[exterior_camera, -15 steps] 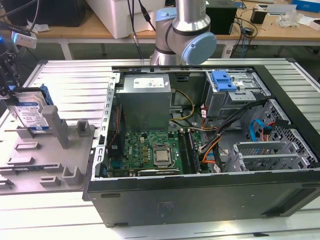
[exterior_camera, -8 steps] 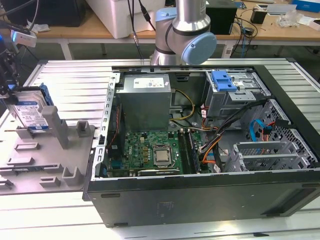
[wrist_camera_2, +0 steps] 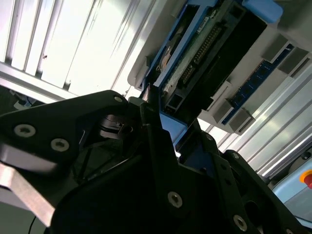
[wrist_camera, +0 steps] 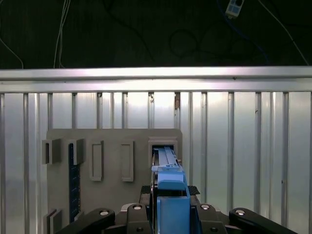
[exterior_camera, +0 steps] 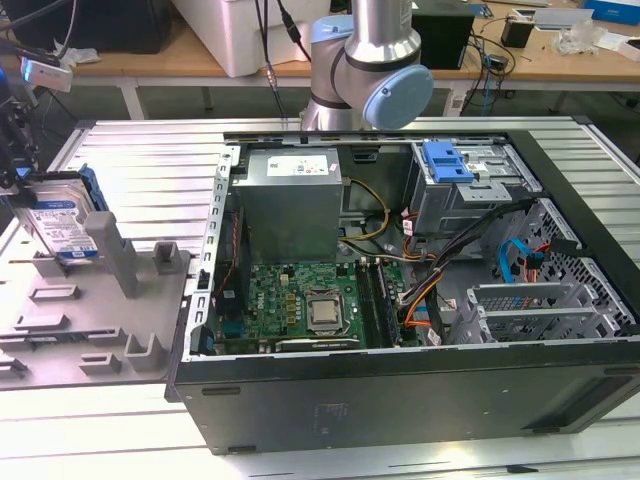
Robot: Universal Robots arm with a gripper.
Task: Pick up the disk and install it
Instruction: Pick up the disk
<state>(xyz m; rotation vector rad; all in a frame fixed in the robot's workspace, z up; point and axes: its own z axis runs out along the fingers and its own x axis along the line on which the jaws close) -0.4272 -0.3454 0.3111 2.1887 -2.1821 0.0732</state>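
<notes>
Disk (wrist_camera: 171, 195) edge-on, half-hidden between jaws

Black gripper (wrist_camera_2: 171, 123) body with screw heads up close in the foreground. Its fingers (wrist_camera_2: 150, 106) sit on either side of the disk (wrist_camera_2: 195, 53) and clamp its blue frame (wrist_camera_2: 171, 127). Disk seen edge-on, connector pins facing the camera. Beyond it is a grey holder (wrist_camera_2: 285, 48) with slots, one with a blue strip (wrist_camera_2: 246, 92) in it; disk-to-holder contact unclear. Bright slatted metal table (wrist_camera_2: 73, 48) underneath. Red button (wrist_camera_2: 307, 178) at the frame edge.
</notes>
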